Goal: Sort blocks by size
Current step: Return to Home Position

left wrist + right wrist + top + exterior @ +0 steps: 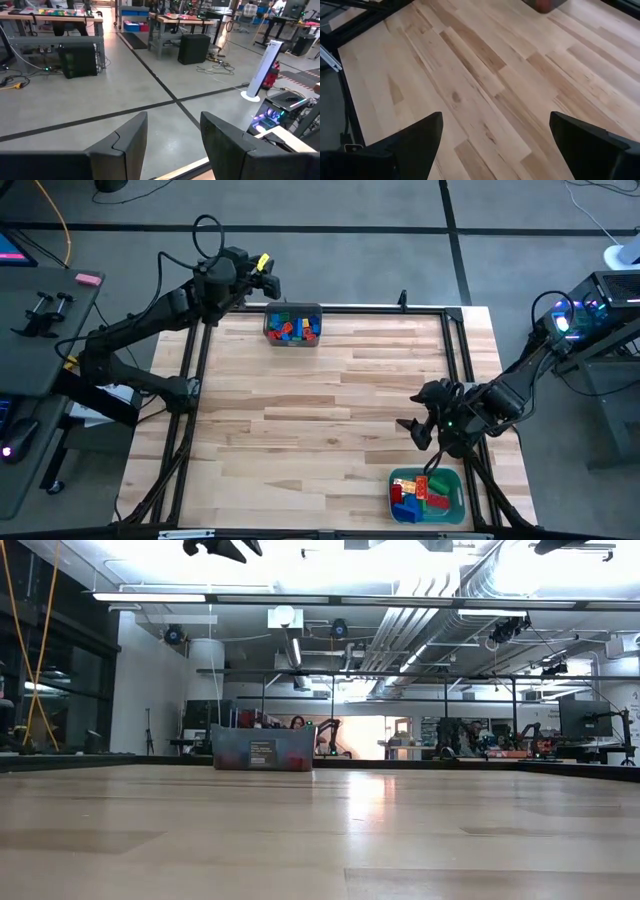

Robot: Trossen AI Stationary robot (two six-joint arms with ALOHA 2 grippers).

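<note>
The small studded plastic blocks (293, 328) lie in the dark grey bin (293, 307) just beside the released jaws of the left gripper (174, 120) and in the teal tray (453, 480) near the released jaws of the right gripper (496, 116), so both arms should retreat slowly, high above them.

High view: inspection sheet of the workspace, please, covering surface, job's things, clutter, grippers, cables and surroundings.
Surface: wooden table, bare between the bins.
Job's things: blocks in grey bin at far edge; more blocks in teal tray at near right corner.
Clutter: nothing seen.
Grippers: left gripper open, past the far edge; right gripper open, over the table beside the tray.
Cables: black loop above left arm; orange cable on floor.
Surroundings: grey side desk with pink item.
</note>
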